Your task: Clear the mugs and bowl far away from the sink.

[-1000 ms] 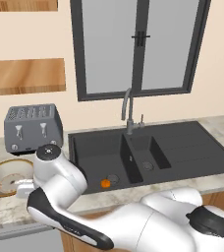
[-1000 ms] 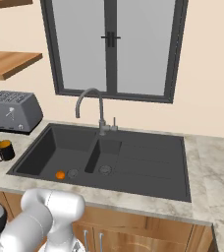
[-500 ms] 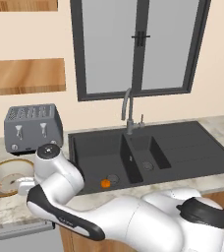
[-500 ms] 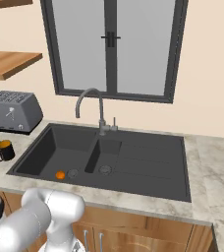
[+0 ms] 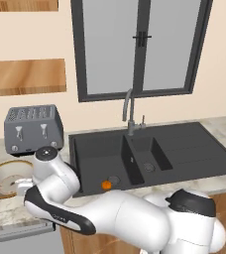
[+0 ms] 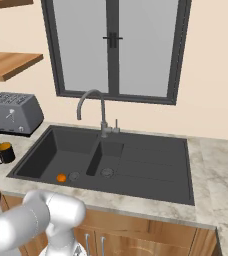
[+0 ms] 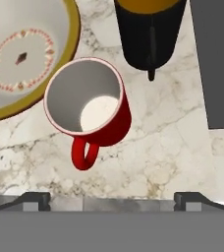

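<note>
In the hand view a glossy red mug (image 7: pixel 87 106) stands upright on the marble counter, grey-white inside, its handle (image 7: pixel 84 152) turned toward my gripper (image 7: pixel 113 201). The gripper hangs above the mug, open, its fingertips (image 7: pixel 35 199) wide apart with nothing between them. A black mug (image 7: pixel 151 29) with an orange-yellow inside stands just beyond the red one. The tan-rimmed cream bowl (image 7: pixel 20 59) lies close beside the red mug. The dark sink (image 7: pixel 217 64) starts right by the black mug. From the right base view the black mug (image 6: pixel 5 152) stands left of the sink (image 6: pixel 106 160).
A grey toaster (image 5: pixel 33 129) stands against the wall behind the bowl (image 5: pixel 3 178). A curved metal faucet (image 5: pixel 129 111) rises behind the sink (image 5: pixel 149 149), and a small orange thing (image 5: pixel 106 184) lies in its left basin. My arm bends low over the counter's front left.
The arm has shifted slightly over the left end of the counter. The mugs and the bowl have not moved, and the jaws stay open.
</note>
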